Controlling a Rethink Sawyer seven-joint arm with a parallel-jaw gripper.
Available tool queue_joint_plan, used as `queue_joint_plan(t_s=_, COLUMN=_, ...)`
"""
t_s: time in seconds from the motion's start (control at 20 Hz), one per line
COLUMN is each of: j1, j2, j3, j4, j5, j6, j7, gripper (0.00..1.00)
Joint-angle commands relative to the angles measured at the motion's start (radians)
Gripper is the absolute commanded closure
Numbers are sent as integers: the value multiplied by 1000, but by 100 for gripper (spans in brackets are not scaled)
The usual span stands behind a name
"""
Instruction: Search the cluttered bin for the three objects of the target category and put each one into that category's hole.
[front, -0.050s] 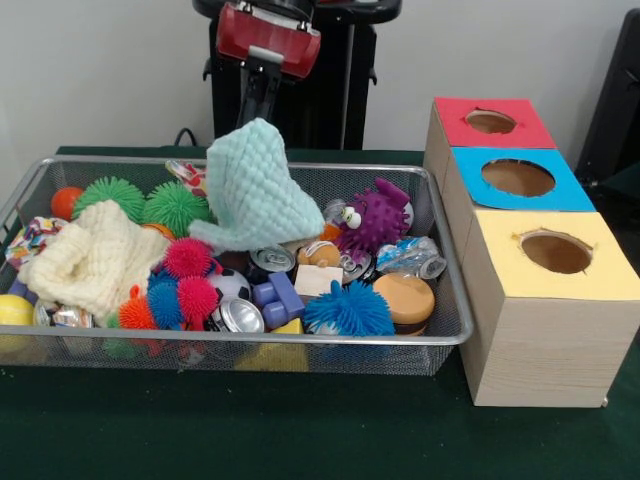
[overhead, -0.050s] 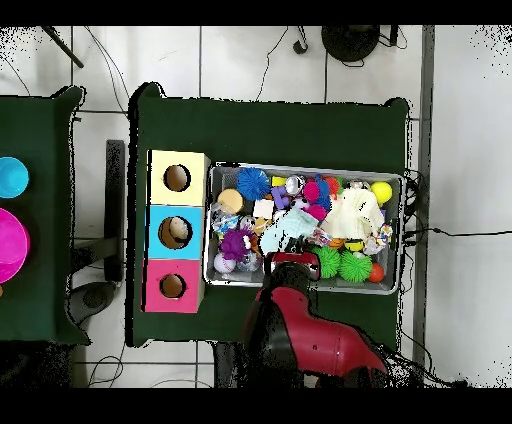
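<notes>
A mint-green knitted cloth (front, -0.050s: 258, 190) hangs lifted above the middle of the wire bin (front, -0.050s: 100, 160), peaked at its top where my gripper (front, -0.050s: 256, 112) is shut on it. The fingertips are buried in the fabric. From overhead the cloth (overhead, -0.050s: 288, 228) lies over the bin's centre, with the gripper (overhead, -0.050s: 290, 260) at the bin's near edge. A cream knitted cloth (front, -0.050s: 95, 260) lies at the bin's left. Beside the bin stand three boxes with holes: red (front, -0.050s: 490, 121), blue (front, -0.050s: 517, 177) and yellow (front, -0.050s: 556, 252).
The bin is crowded: green spiky balls (front, -0.050s: 175, 205), a purple spiky toy (front, -0.050s: 378, 215), a blue spiky ball (front, -0.050s: 348, 310), crushed cans (front, -0.050s: 240, 315), a purple block (front, -0.050s: 278, 298) and a brown disc (front, -0.050s: 405, 297). Another table with coloured bowls (overhead, -0.050s: 12, 177) stands at the overhead view's left.
</notes>
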Motion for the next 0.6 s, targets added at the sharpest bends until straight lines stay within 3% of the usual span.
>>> queue_joint_plan(t_s=0.05, j1=-37, j2=98, j3=97, j4=-100, j5=-48, j6=-160, j7=189, gripper=100)
queue_joint_plan(t_s=0.1, j1=-33, j2=104, j3=87, j4=-98, j5=-46, j6=-195, j7=188, gripper=0)
queue_joint_plan(t_s=0.4, j1=-16, j2=99, j3=62, j4=-62, j5=8, j6=-143, j7=200, gripper=0)
queue_joint_plan(t_s=0.6, j1=-19, j2=74, j3=66, j4=-18, j5=5, j6=-121, j7=219, gripper=0)
